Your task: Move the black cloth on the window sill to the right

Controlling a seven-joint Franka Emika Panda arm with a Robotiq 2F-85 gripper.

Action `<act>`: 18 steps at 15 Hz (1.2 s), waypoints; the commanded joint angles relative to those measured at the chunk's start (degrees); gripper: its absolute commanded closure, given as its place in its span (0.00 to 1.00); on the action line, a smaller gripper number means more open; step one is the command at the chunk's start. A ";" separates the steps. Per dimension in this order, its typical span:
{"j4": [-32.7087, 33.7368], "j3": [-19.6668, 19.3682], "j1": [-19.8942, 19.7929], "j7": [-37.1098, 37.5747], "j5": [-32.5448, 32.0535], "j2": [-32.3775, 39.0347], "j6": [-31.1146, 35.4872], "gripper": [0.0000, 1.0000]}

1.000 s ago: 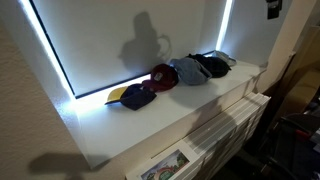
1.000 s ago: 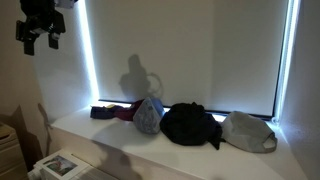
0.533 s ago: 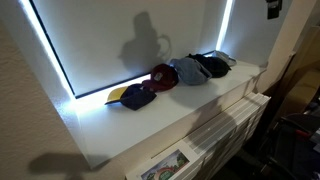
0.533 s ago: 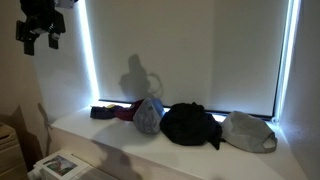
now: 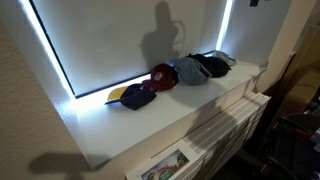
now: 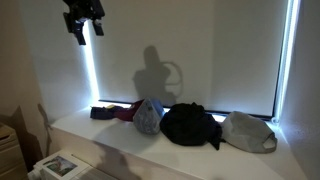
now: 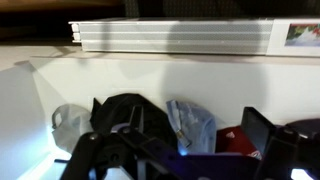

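Compared with a second back, the dark robot hand point(image 6: 87, 29) is sitting further right along the top of an exterior view, now roughly above the bright gap at the blind's left edge. Its shadow on the flat white roller blind point(image 6: 200, 50) has slid right too. The stuff on the bench isn't looking any different.

The hand is hanging well above everything, touching nothing. Its fingers point(image 7: 262, 140) are spreading wide in the wrist view, with nothing between them.

Going left to right along the smooth white window-sill bench point(image 6: 110, 142):
- A flat dark navy cap point(image 6: 102, 111) is lying at the left end, and it's showing a bit of yellow in an exterior view point(image 5: 133, 96).
- A maroon cap point(image 5: 162, 76) is sitting just beside it.
- A soft grey-blue fabric piece point(image 6: 150, 115) is standing up in a rounded peak.
- The black cloth point(image 6: 190, 125) is slumping in a floppy, crumpled mound, touching the grey-blue piece. It's also showing in the wrist view point(image 7: 125, 115).
- A pale grey rounded cap point(image 6: 248, 132) is resting at the right end, by the lit edge of the blind.
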 commanded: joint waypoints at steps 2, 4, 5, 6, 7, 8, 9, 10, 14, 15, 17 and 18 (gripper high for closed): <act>-1.12 -4.65 -5.53 3.29 0.85 1.32 8.15 0.00; -0.53 -4.72 -5.17 -0.05 1.66 0.95 6.71 0.00; -0.54 -5.65 -5.16 -1.61 3.39 0.95 6.34 0.00; -0.54 -6.05 -5.12 -2.25 4.16 0.86 6.19 0.00; -0.53 -6.09 -5.06 -2.35 4.47 0.77 6.12 0.00; -1.11 -7.48 -3.31 -9.58 4.82 0.11 6.17 0.00; -0.92 -8.14 -2.74 -12.76 5.27 0.61 6.21 0.00; -0.22 -8.17 -2.76 -15.53 4.13 2.22 5.01 0.00; 0.23 -6.51 -6.39 -11.59 -5.23 10.00 6.81 0.00; 0.77 -6.60 -6.85 -9.15 -6.85 12.13 6.58 0.00; 0.42 -6.53 -7.89 -0.84 -9.48 14.75 11.09 0.00; 0.38 -6.33 -8.06 2.89 -9.55 14.72 12.10 0.00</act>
